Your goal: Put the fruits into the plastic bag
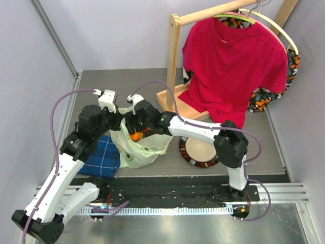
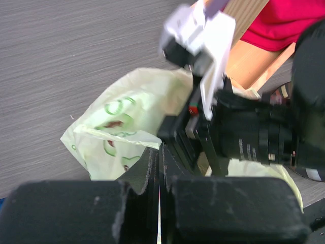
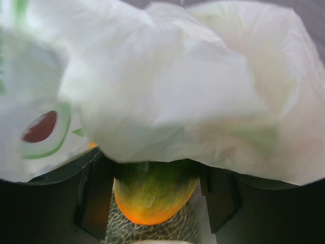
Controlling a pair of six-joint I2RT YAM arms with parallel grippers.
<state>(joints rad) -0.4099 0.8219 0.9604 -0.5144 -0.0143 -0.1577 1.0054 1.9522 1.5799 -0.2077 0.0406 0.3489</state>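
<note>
Right hand point(image 3: 156, 204) around green-orange fruit point(image 3: 155, 195) inside plastic bag point(image 3: 177, 91)

Right claw point(image 1: 134, 132) with fruit point(image 1: 136, 136), seemingly in bag point(image 1: 138, 153)

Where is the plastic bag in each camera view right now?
Top external: plastic bag centre-left, beside blue plaid cloth.
Left wrist: bag centre-left, on the table.
Right wrist: bag fills upper frame, over green-orange fruit.
Shared landmark: avocado print, both wrist views.
</note>
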